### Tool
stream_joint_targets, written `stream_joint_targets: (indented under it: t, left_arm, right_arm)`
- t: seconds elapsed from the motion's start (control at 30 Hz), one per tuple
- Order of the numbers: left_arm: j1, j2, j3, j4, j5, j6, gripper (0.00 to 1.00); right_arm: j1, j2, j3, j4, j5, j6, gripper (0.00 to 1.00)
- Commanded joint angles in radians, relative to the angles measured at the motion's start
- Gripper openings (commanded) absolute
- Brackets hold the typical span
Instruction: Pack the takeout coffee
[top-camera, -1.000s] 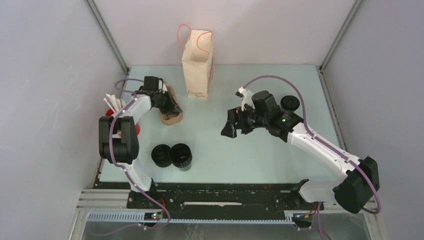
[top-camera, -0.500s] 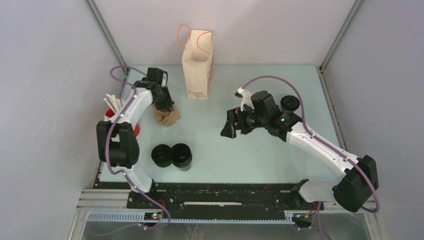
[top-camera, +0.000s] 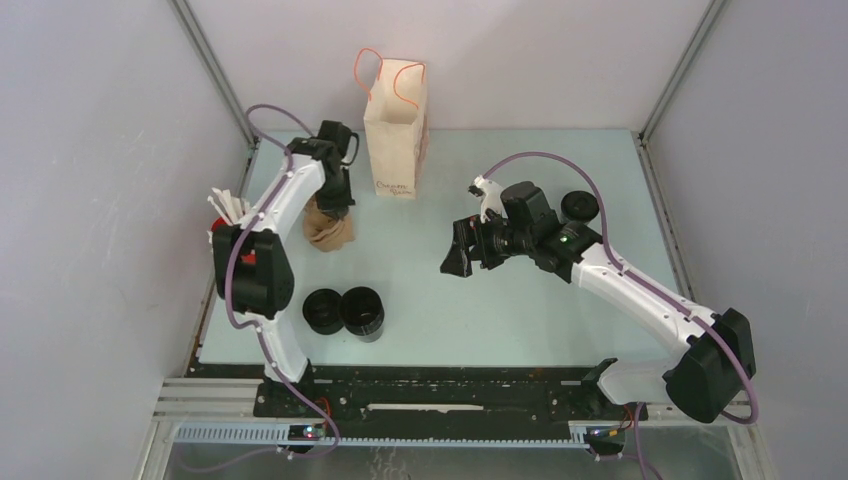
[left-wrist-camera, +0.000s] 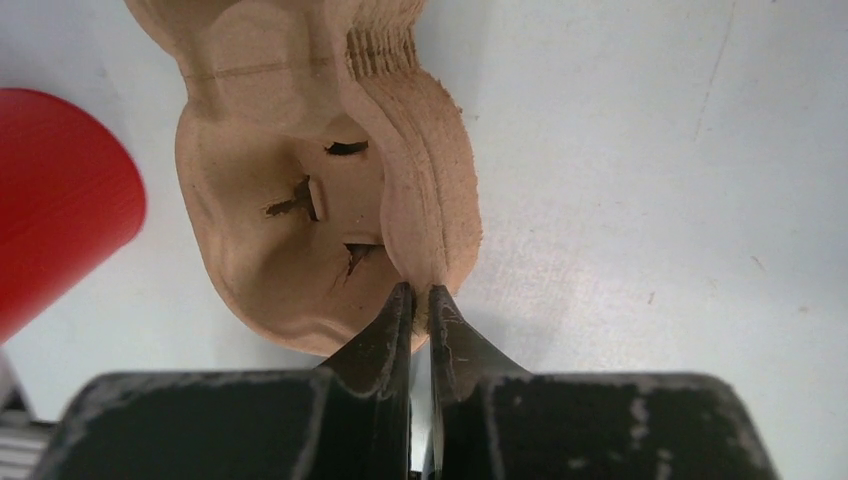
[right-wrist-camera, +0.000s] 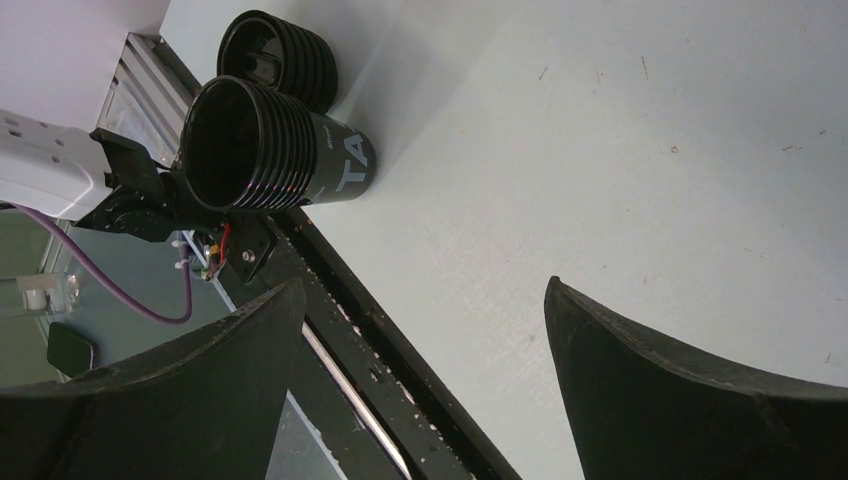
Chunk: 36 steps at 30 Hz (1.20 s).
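Top external view: the left tool (top-camera: 334, 207) was pinched shut on the rim of a brown cup carrier (top-camera: 328, 234). A stack of black coffee cups (top-camera: 362, 312) and a short stack of black lids stood touching, front left on the tabletop (top-camera: 450, 320). The right tool (top-camera: 458, 252) hovered wide open, empty; another black object (top-camera: 580, 206) sat to its right.

Bright even light, soft shadows, seemingly sharp
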Motion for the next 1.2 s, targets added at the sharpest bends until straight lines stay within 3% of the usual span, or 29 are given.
stream_joint_targets:
  t: [0.0,0.17,0.5,0.77,0.97,1.17]
  left_arm:
    - [-0.107,0.050,0.139,-0.134,-0.290,0.065,0.00]
    - [-0.177,0.092,0.191,-0.221,-0.518,0.051,0.00]
    - [-0.249,0.082,0.110,-0.188,-0.757,0.061,0.00]
    - [-0.271,0.048,0.036,-0.072,-0.739,0.135,0.00]
    - [-0.279,0.049,0.064,-0.057,-0.758,0.152,0.00]
    - [-0.279,0.049,0.077,-0.001,-0.648,0.165,0.00]
  right_arm:
    - [0.006,0.008,-0.003,0.035,-0.011,0.005,0.98]
    - [0.006,0.013,-0.004,0.035,-0.017,0.006,0.98]
    - [0.007,0.014,-0.003,0.035,-0.023,0.009,0.98]
    - [0.006,0.014,-0.003,0.035,-0.023,0.007,0.98]
    - [0.007,0.019,-0.003,0.036,-0.026,0.008,0.98]
    - [0.006,0.019,-0.002,0.035,-0.025,0.008,0.98]
